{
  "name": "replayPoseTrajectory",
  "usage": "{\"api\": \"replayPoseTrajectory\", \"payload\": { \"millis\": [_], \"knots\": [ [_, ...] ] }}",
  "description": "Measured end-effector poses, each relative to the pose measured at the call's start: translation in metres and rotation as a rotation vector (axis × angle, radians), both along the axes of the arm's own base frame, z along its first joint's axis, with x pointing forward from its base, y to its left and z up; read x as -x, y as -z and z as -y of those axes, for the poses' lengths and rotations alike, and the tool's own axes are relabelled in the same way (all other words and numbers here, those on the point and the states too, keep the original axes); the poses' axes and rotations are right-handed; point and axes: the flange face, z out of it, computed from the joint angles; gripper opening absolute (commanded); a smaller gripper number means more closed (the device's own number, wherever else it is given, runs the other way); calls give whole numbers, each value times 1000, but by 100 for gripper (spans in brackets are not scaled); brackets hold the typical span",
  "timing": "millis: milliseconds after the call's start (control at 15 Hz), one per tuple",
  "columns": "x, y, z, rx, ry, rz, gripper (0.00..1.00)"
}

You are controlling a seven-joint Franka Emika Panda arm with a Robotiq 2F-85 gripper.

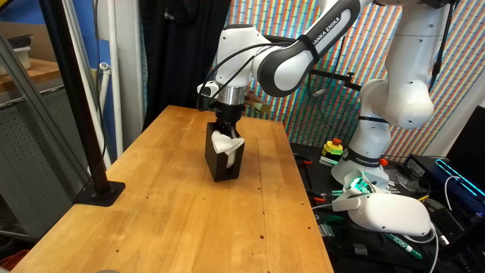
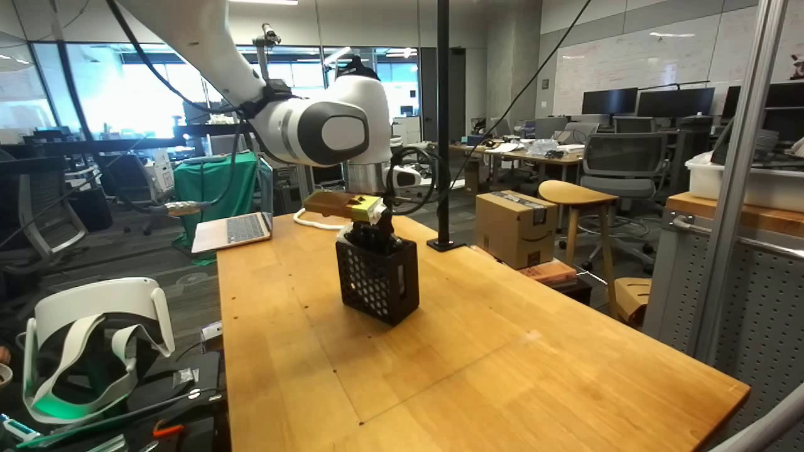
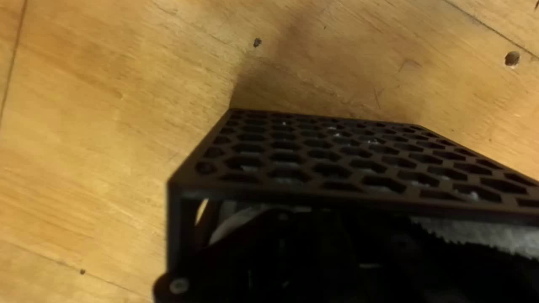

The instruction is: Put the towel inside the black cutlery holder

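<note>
The black cutlery holder stands upright on the wooden table in both exterior views (image 1: pixel 213 163) (image 2: pixel 378 279). In the wrist view its honeycomb side wall and upper rim (image 3: pixel 269 193) lie close to the camera. The white towel (image 1: pixel 226 145) is bunched in the holder, with part of it draped over the slotted end. A bit of towel (image 2: pixel 343 234) shows at the rim, and more (image 3: pixel 484 235) shows inside. My gripper (image 1: pixel 226 129) points down with its fingers inside the holder's opening (image 2: pixel 374 238). The fingertips are hidden by the walls and dark, so their grip on the towel cannot be seen.
A black post on a flat base (image 1: pixel 101 193) stands at the table's edge. A laptop (image 2: pixel 235 231) lies at a table corner. A white headset (image 1: pixel 386 214) and a red emergency button (image 1: pixel 335 142) sit on the black side surface near the robot base.
</note>
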Motion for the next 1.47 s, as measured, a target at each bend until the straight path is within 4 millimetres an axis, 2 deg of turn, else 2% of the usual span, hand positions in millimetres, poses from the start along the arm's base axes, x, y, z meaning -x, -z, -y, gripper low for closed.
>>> {"api": "replayPoseTrajectory", "payload": {
  "millis": [400,600,800,933,1067,1333,1467],
  "knots": [
    [-18,-3,7,-24,39,-102,5],
    [-18,-4,6,-23,38,-110,5],
    [-13,-10,-5,6,6,-89,5],
    [-4,-27,-19,54,-31,-44,5],
    [11,-53,-39,112,-73,14,5],
    [53,-109,-88,221,-171,130,5],
    [74,-125,-114,248,-231,172,5]
  ]
}}
